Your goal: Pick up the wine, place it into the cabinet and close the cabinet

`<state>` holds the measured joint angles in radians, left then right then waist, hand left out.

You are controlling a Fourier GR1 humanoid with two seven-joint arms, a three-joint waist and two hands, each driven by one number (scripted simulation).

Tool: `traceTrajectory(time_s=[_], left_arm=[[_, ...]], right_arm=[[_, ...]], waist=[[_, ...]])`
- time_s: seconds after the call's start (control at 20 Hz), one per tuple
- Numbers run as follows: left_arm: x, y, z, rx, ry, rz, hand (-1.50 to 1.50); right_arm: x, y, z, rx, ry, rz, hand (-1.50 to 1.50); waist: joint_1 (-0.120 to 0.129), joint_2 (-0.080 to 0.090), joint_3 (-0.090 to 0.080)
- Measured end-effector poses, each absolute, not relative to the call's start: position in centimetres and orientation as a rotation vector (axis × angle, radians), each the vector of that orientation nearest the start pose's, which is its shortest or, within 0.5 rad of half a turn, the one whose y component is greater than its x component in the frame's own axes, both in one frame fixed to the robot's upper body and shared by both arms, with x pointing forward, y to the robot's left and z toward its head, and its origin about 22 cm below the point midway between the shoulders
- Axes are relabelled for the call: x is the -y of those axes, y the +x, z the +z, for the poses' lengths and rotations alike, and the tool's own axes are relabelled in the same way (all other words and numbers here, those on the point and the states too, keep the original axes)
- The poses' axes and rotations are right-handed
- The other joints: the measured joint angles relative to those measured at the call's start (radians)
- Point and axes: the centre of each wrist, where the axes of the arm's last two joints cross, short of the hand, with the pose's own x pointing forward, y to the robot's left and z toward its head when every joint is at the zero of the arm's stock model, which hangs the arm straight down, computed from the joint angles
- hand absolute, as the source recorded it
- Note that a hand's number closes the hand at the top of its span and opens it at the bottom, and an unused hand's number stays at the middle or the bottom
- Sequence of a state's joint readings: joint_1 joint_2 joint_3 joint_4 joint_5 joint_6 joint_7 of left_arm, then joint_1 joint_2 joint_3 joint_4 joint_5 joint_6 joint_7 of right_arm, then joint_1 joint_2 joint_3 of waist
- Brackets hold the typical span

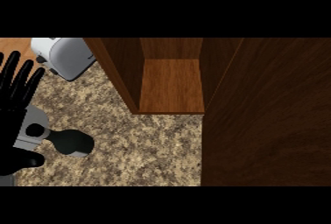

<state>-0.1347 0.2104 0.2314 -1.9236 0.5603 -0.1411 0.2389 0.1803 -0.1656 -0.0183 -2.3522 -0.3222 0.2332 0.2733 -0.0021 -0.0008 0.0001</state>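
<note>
My left hand [14,94] shows at the view's left edge, open, fingers straight and pointing up, thumb low at the edge. Just right of a separate grey object stands a dark rounded thing with a pale rim, which looks like the wine bottle [71,142] seen from above on the speckled counter. Whether it touches the hand I cannot tell. The wooden cabinet [116,74] is open at the top middle, and its shelf [171,85] is bare. Its dark door [265,118] swings out over the right side of the view. My right hand does not show.
A silver toaster [63,56] sits at the back left, beside the cabinet's left wall. Speckled granite counter [142,148] stretches between the bottle and the open door. The door hides whatever lies on the right.
</note>
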Motion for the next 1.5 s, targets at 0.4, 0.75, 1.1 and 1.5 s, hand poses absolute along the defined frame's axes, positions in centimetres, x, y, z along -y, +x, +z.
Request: traceTrajectory(time_s=[0.4,0.75,1.1,1.5], left_arm=[[-29.1,23.1,13.2,1.867,-0.332,0.083,-1.5],[-29.5,22.8,13.1,1.849,-0.28,0.092,-1.5],[-31.2,21.4,11.6,1.825,-0.214,0.109,-1.5],[-33.5,21.1,9.5,1.801,-0.158,0.12,-1.5]], right_arm=[[25.1,15.9,16.2,1.89,0.27,0.247,-1.5],[25.6,15.9,16.3,1.898,0.257,0.254,-1.5],[25.4,16.2,16.8,1.89,0.255,0.25,-1.5],[24.9,16.2,16.3,1.898,0.263,0.243,-1.5]], waist=[[0.001,0.0,0.0],[0.001,0.0,0.0],[0.002,0.0,0.0],[0.002,0.0,0.0]])
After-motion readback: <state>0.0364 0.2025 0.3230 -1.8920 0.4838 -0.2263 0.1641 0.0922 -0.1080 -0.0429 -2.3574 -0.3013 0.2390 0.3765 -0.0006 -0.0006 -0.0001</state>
